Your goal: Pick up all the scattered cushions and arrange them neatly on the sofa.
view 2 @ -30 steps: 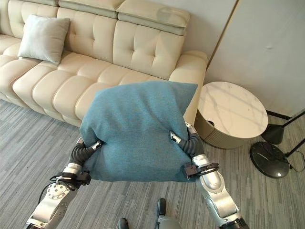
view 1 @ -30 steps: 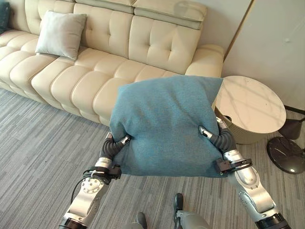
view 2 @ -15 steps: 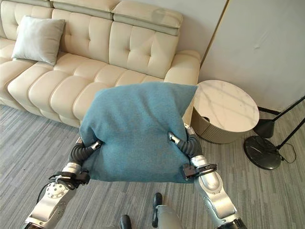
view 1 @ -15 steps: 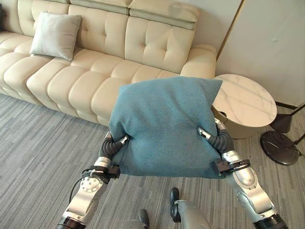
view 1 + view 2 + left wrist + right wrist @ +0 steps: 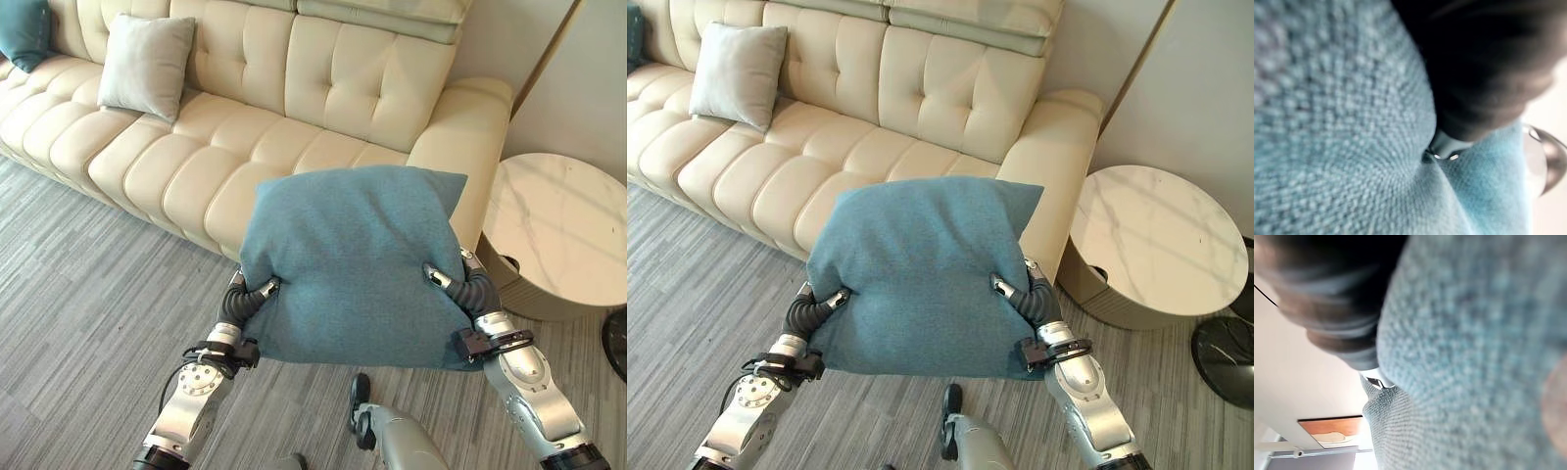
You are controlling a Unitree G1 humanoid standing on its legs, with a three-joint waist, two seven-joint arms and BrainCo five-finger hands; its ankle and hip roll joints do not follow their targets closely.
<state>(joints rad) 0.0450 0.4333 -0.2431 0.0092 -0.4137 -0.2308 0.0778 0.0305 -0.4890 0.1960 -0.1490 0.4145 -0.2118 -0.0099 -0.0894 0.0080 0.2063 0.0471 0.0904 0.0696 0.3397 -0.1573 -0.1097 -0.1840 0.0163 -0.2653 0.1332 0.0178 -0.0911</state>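
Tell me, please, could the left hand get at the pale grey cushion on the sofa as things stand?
Probably not: the left hand and right hand both grip the teal cushion, and the pale grey cushion sits far off.

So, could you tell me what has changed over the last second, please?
Little among the things: the whole view has shifted, so the camera moved. The left hand and right hand still clamp the teal cushion in front of the sofa; the grey cushion stays on it.

A round white marble-topped side table (image 5: 1157,238) stands beyond the right hand (image 5: 1019,293), on grey striped carpet (image 5: 78,274).
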